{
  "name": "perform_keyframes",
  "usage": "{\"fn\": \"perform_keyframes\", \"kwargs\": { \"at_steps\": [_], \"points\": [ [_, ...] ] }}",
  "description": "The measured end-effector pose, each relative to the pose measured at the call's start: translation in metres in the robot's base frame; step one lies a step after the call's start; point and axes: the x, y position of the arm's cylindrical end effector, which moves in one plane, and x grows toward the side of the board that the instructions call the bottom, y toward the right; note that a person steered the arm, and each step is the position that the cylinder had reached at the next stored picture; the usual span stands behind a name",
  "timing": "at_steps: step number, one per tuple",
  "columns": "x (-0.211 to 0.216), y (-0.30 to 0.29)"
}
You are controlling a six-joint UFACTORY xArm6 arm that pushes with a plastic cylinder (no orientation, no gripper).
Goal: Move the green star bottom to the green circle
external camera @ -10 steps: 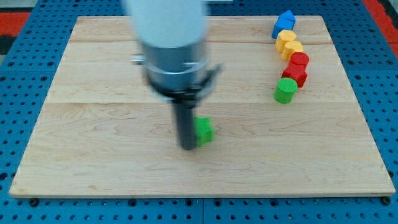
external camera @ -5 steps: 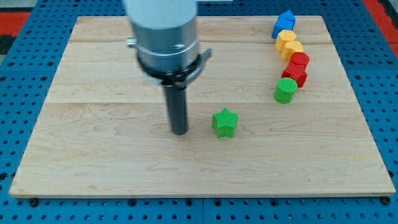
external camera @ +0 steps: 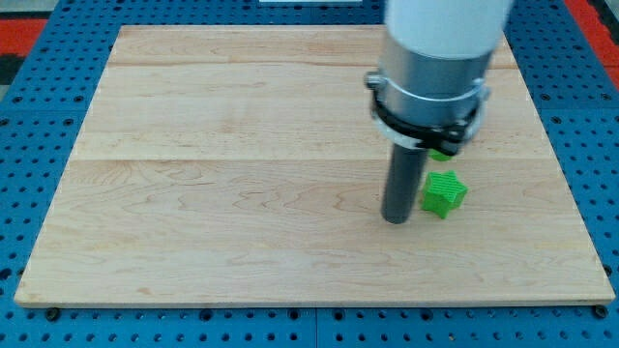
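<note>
The arm has no claw, just a dark rod. My tip [external camera: 397, 220] is sitting on the wooden board [external camera: 213, 193], just to the view's left of the green star [external camera: 444, 192]. The star is lying right under a bit of green circle [external camera: 442, 154], which is peeking out from behind the arm.

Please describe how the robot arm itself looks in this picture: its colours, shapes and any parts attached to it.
The arm is a wide white cylinder coming in from the view's top. Below it sits a grey metallic band, then a black ring-shaped collar with small protruding tabs. From the collar a straight dark rod descends, ending at my tip. No cables or markings are visible.
</note>
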Motion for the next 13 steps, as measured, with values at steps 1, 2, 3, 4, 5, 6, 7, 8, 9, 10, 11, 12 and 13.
{"fn": "perform_keyframes", "kwargs": {
  "at_steps": [1, 2, 3, 4, 5, 6, 7, 8, 9, 10, 11, 12, 13],
  "points": [
    [-0.007, 0.028],
    [-0.029, 0.046],
    [-0.038, 0.062],
    [-0.027, 0.062],
    [-0.024, 0.023],
    [-0.048, -0.004],
    [-0.08, -0.021],
    [-0.101, -0.015],
    [-0.102, -0.002],
    [-0.102, 0.008],
    [-0.102, 0.023],
    [-0.102, 0.038],
    [-0.102, 0.044]
  ]
}}
